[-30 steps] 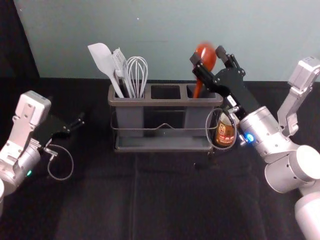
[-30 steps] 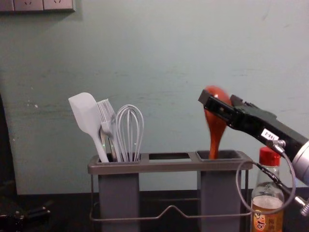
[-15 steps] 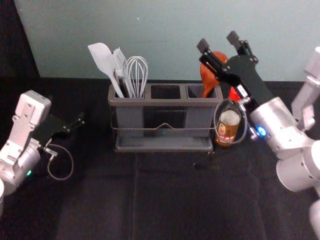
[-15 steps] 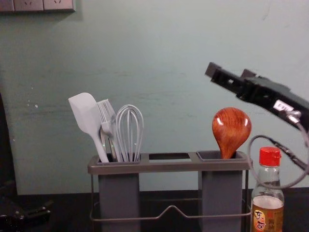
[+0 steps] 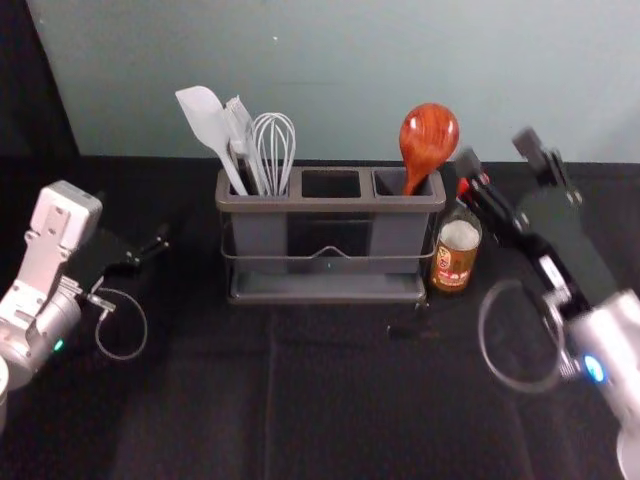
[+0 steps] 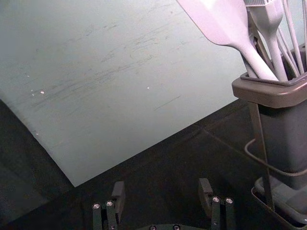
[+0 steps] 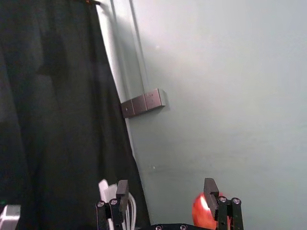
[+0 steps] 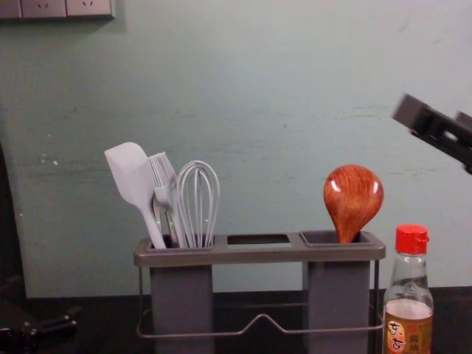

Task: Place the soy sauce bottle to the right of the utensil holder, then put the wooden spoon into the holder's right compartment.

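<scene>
I've room toward the near edge of the black surface [image 5: 320, 410]; the red-capped glass bottle [image 5: 455, 262] blocks right of the grey plastic holder [image 5: 325, 205].

Likely lab: black tablecloth [image 5: 350, 400], scuffed wall [image 6: 120, 72], dark curtain [image 7: 62, 120].

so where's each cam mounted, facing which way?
Head view: on the head, forward and down; left gripper and right gripper show.
Chest view: lower, forward across the table; both grippers at the edges.
Left wrist view: past its open fingers, toward wall and holder.
Right wrist view: past its open fingers toward the wall.
Head and chest share holder, spoon, bottle.
</scene>
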### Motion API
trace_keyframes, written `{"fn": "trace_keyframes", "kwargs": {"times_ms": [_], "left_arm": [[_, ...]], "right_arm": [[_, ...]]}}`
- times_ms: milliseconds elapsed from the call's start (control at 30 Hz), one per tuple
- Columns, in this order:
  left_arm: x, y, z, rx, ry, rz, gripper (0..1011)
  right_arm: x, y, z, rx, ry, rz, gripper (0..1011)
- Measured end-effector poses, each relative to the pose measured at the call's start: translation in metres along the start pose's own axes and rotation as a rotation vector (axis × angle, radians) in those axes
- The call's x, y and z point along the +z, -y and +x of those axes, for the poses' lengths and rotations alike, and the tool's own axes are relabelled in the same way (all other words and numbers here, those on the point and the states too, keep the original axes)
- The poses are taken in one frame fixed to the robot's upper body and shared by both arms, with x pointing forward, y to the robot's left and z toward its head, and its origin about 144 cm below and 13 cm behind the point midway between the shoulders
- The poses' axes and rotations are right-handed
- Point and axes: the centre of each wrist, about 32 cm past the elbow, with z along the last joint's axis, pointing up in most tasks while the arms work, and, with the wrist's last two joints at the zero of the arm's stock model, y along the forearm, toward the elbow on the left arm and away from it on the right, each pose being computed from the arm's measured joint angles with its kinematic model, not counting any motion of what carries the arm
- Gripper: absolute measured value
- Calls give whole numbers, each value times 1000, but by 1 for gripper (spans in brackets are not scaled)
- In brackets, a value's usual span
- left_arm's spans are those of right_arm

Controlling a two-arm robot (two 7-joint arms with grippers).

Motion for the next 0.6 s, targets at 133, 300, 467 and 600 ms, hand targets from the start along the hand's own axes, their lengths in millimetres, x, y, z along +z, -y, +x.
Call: {"fn": "trace_keyframes", "kwargs": {"times_ms": [133,300,467,600], "left_arm": [[0,0,0,0,0,0,1005],[0,0,0,0,0,0,1005],[0,0,0,0,0,0,1005],[0,0,0,0,0,0,1005]], "right_arm": [[4,33,-7,-36,6,-33,1003],[15,59,-11,-131,64,-121,1003],[23,71,-10,-256,172,-229,1003],[24,70,-6,-315,249,-305,1003]]}}
